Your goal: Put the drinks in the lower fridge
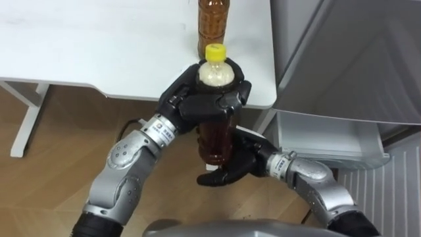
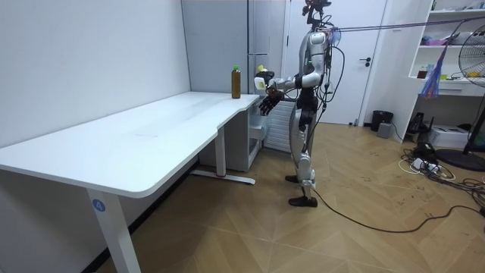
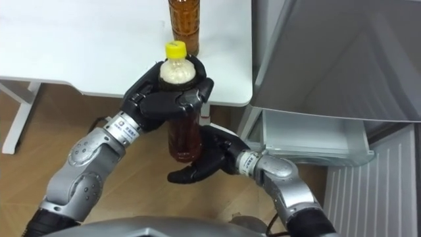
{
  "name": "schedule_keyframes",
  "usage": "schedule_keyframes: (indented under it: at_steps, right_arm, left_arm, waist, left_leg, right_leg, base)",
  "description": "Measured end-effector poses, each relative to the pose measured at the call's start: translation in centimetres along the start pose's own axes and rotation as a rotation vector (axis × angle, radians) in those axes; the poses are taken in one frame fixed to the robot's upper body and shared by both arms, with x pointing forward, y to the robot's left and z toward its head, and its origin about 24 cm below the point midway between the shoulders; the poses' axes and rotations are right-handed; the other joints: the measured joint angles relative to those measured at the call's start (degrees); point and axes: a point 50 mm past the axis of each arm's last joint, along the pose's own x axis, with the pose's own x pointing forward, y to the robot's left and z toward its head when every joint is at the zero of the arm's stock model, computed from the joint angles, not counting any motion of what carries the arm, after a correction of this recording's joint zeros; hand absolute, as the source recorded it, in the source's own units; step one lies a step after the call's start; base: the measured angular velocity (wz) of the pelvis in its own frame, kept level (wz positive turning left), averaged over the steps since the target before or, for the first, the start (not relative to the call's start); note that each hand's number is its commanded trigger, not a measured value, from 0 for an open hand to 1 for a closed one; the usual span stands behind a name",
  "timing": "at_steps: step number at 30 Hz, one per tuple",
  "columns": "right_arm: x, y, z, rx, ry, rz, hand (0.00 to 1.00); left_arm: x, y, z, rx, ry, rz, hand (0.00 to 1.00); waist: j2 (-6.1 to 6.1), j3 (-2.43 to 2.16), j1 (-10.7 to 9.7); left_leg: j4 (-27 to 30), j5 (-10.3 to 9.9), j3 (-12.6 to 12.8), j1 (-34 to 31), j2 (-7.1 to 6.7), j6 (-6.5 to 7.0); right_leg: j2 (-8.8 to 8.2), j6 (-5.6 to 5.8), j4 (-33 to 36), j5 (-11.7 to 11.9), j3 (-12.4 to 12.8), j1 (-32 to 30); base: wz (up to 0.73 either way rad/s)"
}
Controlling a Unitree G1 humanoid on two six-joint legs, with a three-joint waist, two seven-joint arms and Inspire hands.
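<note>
I hold a brown tea bottle with a yellow cap upright in front of me, just off the white table's near edge. My left hand is curled round its upper part below the cap. My right hand is open beside the bottle's lower part, fingers stretched out. A second brown tea bottle stands on the table near its right corner, straight behind the held one. In the room view I stand at the desk's far end beside the grey fridge, with the bottle at chest height.
The grey fridge stands right of the table, and its lower drawer is pulled out and looks empty. A white table leg and wooden floor lie at the left. Cables, a fan and shelves stand at the room view's right.
</note>
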Motion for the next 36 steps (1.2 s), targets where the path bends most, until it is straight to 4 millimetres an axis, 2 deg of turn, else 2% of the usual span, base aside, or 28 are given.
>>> schedule_keyframes:
  at_steps: [5,8,16,21,23,24,26,36]
  right_arm:
    - [0.0,0.7,1.4,0.085,-0.13,0.066,0.0]
    - [-0.2,0.8,1.2,0.143,-0.162,0.075,0.0]
    - [-0.3,0.9,1.0,0.162,-0.161,0.084,0.0]
    - [-0.3,1.0,0.6,0.181,-0.149,0.062,0.0]
    - [-0.6,1.0,0.3,0.187,-0.139,0.061,0.0]
    - [-0.6,1.0,0.3,0.19,-0.137,0.061,0.04]
    - [-0.8,1.1,-0.1,0.208,-0.134,0.061,1.0]
    - [-0.7,1.2,-0.2,0.211,-0.124,0.048,1.0]
  left_arm:
    - [0.0,-0.7,-1.1,0.122,0.102,-0.037,1.0]
    - [0.0,-0.7,-1.1,0.124,0.102,-0.043,1.0]
    - [0.0,-0.8,-1.2,0.142,0.11,-0.051,1.0]
    - [0.3,-1.1,-1.1,0.241,0.132,-0.074,1.0]
    - [0.4,-1.4,-1.2,0.272,0.14,-0.095,1.0]
    - [0.4,-1.4,-1.2,0.274,0.143,-0.099,1.0]
    - [0.4,-1.5,-1.4,0.278,0.153,-0.11,1.0]
    - [0.4,-1.8,-1.5,0.278,0.156,-0.105,1.0]
  waist:
    - [0.23,0.02,-0.11]
    - [0.19,0.0,0.0]
    - [0.25,0.01,-0.54]
    - [0.39,0.05,-0.5]
    - [0.63,-0.07,-0.51]
    - [0.69,-0.11,-0.53]
    - [1.02,-0.2,-0.75]
    - [1.13,-0.18,-1.05]
  left_leg:
    - [-0.02,0.0,-0.07,0.11,0.04,0.0]
    - [-0.03,0.0,-0.08,0.0,0.03,0.0]
    - [0.01,0.0,0.04,0.1,0.11,-0.01]
    - [-0.36,-0.01,0.36,0.03,0.11,-0.01]
    - [-0.71,-0.01,0.35,0.13,0.11,-0.01]
    - [-0.72,-0.01,0.36,0.15,0.13,-0.01]
    - [-0.74,-0.01,0.38,0.17,0.16,-0.01]
    - [-0.84,-0.01,0.49,0.27,0.17,-0.01]
  right_leg:
    - [0.03,0.0,0.06,0.0,-0.08,-0.01]
    - [0.03,0.0,0.05,0.0,-0.07,-0.01]
    - [0.13,-0.09,-0.14,0.06,-0.05,0.05]
    - [0.13,-0.09,-0.15,0.07,-0.05,-0.1]
    - [0.17,-0.12,-0.29,0.11,-0.07,-0.05]
    - [0.2,-0.12,-0.3,0.11,-0.05,-0.05]
    - [0.24,-0.12,-0.32,0.11,-0.07,-0.06]
    - [0.26,-0.12,-0.28,0.11,-0.01,-0.15]
  base:
    - [0.0]
    - [0.0]
    - [-0.01]
    - [-0.02]
    - [0.0]
    - [0.0]
    - [0.0]
    - [0.0]
